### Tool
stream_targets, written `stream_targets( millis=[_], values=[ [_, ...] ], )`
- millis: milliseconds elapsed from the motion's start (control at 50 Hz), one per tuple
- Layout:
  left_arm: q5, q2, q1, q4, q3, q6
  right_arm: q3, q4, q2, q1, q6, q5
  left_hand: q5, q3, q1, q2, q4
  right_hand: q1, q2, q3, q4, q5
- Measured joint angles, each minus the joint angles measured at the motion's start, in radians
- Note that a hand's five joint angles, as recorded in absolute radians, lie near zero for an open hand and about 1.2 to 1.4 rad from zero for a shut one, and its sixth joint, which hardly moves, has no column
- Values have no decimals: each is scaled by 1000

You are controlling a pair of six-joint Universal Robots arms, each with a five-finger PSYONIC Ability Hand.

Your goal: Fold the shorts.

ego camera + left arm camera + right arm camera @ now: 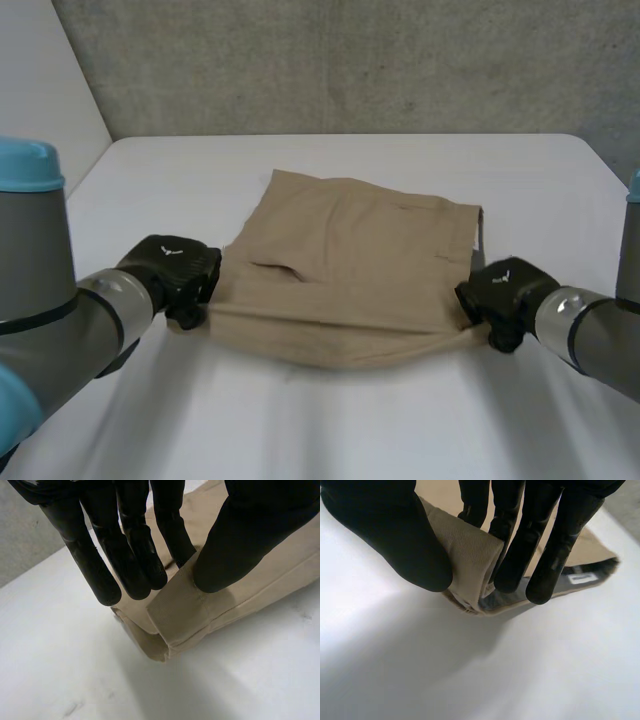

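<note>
Tan shorts (350, 270) lie in the middle of the white table (330, 420), their near edge raised in a soft fold. My left hand (172, 272) is at the near left corner. In its wrist view its thumb (235, 545) and fingers (175, 535) pinch the hem corner of the shorts (185, 610). At the near right corner my right hand (497, 292) holds the waistband end. In its wrist view its thumb (395, 540) and fingers (515, 555) pinch a tan fold of the shorts (470, 560), with the dark inside and a white label showing below.
A grey wall (350, 60) rises behind the table's far edge. The table's left and right edges lie beyond the two arms. Bare table runs in front of the shorts and to both sides of them.
</note>
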Motion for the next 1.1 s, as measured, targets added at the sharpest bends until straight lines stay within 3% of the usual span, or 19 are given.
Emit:
stream_targets(
  millis=[180, 360, 440, 460, 560, 660, 780, 820, 860, 900, 920, 1100],
  values=[
    [4, 184, -25, -51, -129, 110, 61, 218, -177, -11, -118, -18, 0, 0, 0, 0, 0, 0, 0, 0, 0, 0],
    [19, 402, -50, -120, -98, 131, 58, 253, -403, -15, -133, -31, 0, 0, 0, 0, 0, 0, 0, 0, 0, 0],
    [28, 429, -51, -127, -85, 130, 56, 258, -419, -15, -133, -35, 0, 0, 0, 0, 0, 0, 0, 0, 0, 0],
    [58, 479, -49, -138, -59, 126, 49, 282, -475, -15, -129, -67, 0, 0, 0, 0, 0, 0, 0, 0, 0, 0],
    [98, 494, -39, -135, -49, 124, 53, 294, -491, -25, -128, -109, 0, 3, 0, 2, 3, 0, 0, 0, 0, 0],
    [121, 413, -27, -106, -45, 125, 63, 282, -441, -58, -134, -132, 0, 3, 0, 2, 3, 0, 0, 0, 0, 0],
    [119, 121, -25, -2, 48, 126, 32, 198, -234, -85, -134, -121, 0, 3, 0, 2, 4, 0, 0, 0, 0, 0],
    [118, 92, -25, 8, 64, 126, 27, 190, -219, -85, -132, -119, 0, 3, 0, 2, 4, 0, 0, 0, 0, 0],
    [113, -66, -25, 59, 172, 126, -7, 131, -124, -85, -112, -100, 0, 3, 0, 2, 4, 4, 0, 0, 0, 0],
    [113, -95, -25, 69, 197, 126, -13, 121, -111, -85, -107, -95, 0, 4, 0, 2, 4, 4, 0, 0, 0, 0],
    [109, -224, -26, 113, 315, 127, -51, 60, -41, -84, -71, -64, 0, 4, 0, 2, 4, 4, 0, 0, 0, 0],
    [84, -560, -43, 293, 659, 145, -134, -152, 111, -58, 3, 95, 0, 4, 0, 3, 4, 4, 0, 0, 1, 0]
  ],
)
